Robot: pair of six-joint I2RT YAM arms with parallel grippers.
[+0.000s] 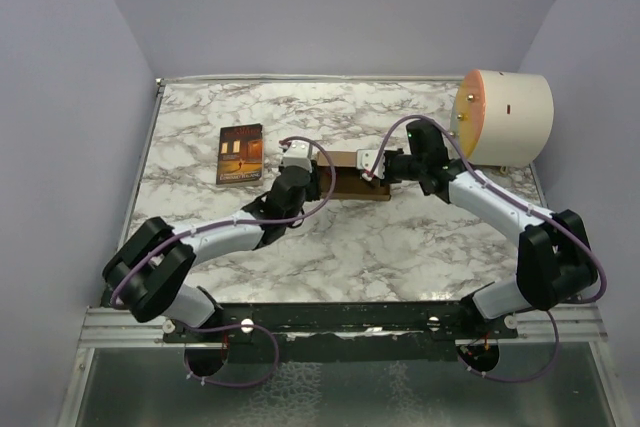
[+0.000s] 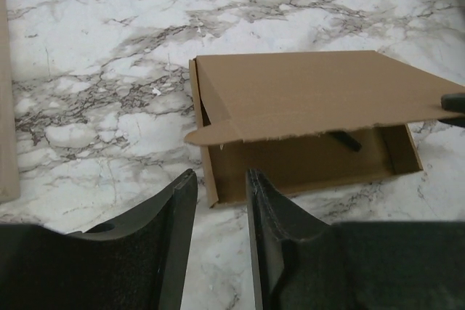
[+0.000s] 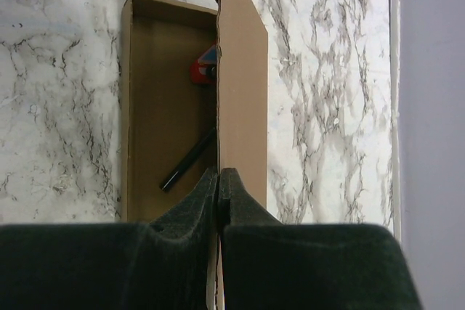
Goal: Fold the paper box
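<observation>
While the right hand (image 3: pixel 219 173) pinches shut on the lid (image 3: pixel 242 92) edge, holding it raised over the box (image 1: pixel 352 175), the left hand (image 2: pixel 220 173) sits narrowly parted, gripping nothing, just beside a box corner. Box sits mid desk (image 1: pixel 400 247), between both hands, lid tilted up, inside showing. Inside: a dark stick (image 3: pixel 187 161) and a red thing (image 3: pixel 203 70), unclear what. Book (image 1: pixel 240 153) lies left of box, well apart. Cream cylinder (image 1: pixel 505 117) at far right desk corner.
</observation>
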